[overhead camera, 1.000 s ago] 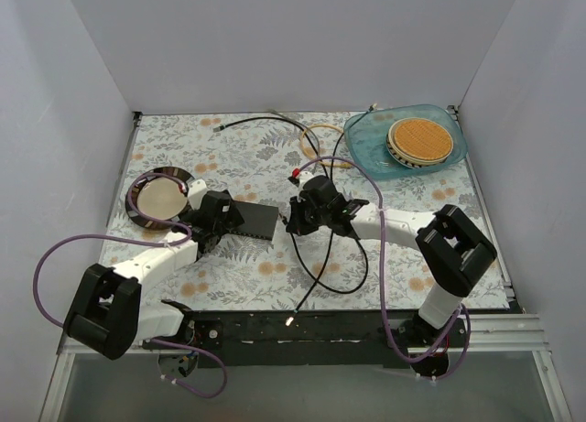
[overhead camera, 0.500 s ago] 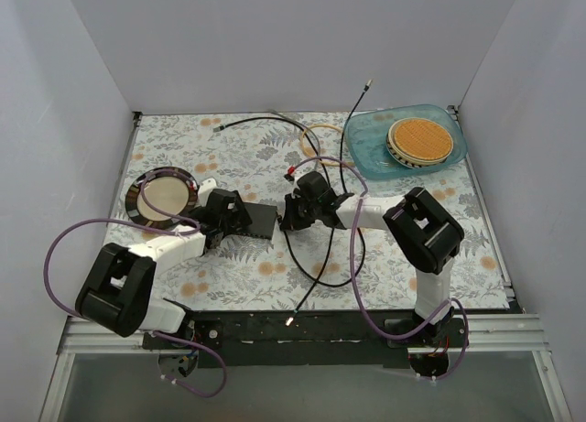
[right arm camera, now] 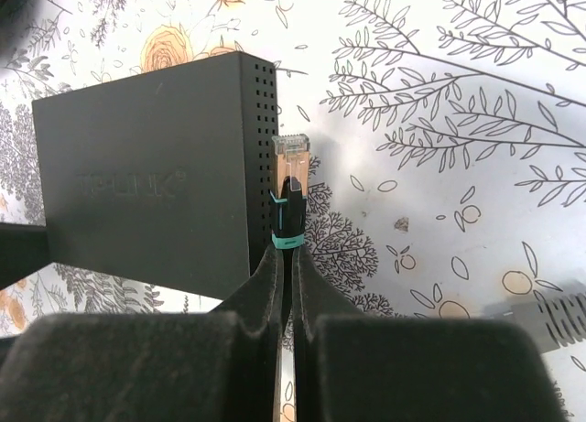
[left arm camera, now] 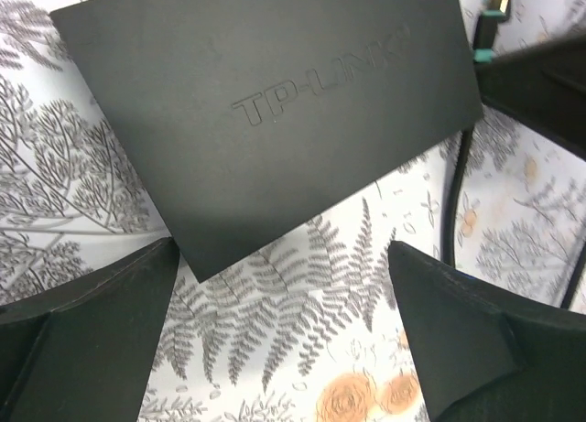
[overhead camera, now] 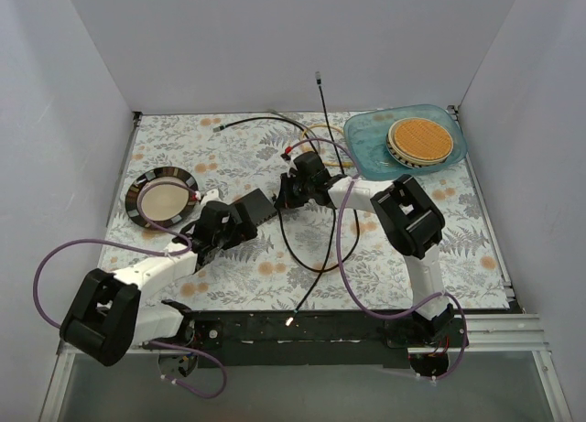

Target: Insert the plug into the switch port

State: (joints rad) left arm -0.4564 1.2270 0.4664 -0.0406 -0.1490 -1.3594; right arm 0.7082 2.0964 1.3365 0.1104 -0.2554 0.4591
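The flat black TP-LINK switch box [overhead camera: 255, 205] lies on the floral cloth near the middle. Its top face [left arm camera: 265, 111] fills the left wrist view. The switch port is hidden; only a vented side [right arm camera: 262, 120] shows. My right gripper [right arm camera: 286, 253] is shut on the teal-collared boot of the plug [right arm camera: 291, 179]. The plug's clear tip lies close beside that vented side, pointing along it. In the top view the right gripper [overhead camera: 284, 195] sits at the box's right end. My left gripper [left arm camera: 284, 340] stands wide open just short of the box's near corner, with nothing between its fingers [left arm camera: 82, 349].
The plug's black cable [overhead camera: 316, 248] loops toward the near edge, and a thin lead [overhead camera: 322, 92] sticks up at the back. A dark plate [overhead camera: 163, 200] sits at the left. A blue tray [overhead camera: 366, 143] holding a round woven disc [overhead camera: 419, 140] is at the back right. Loose cables [overhead camera: 265, 122] lie at the back.
The right gripper has carried the plug back and left to the box's right end. The box has shifted and turned toward the back. The left gripper moved to the right; the thin lead swung up.
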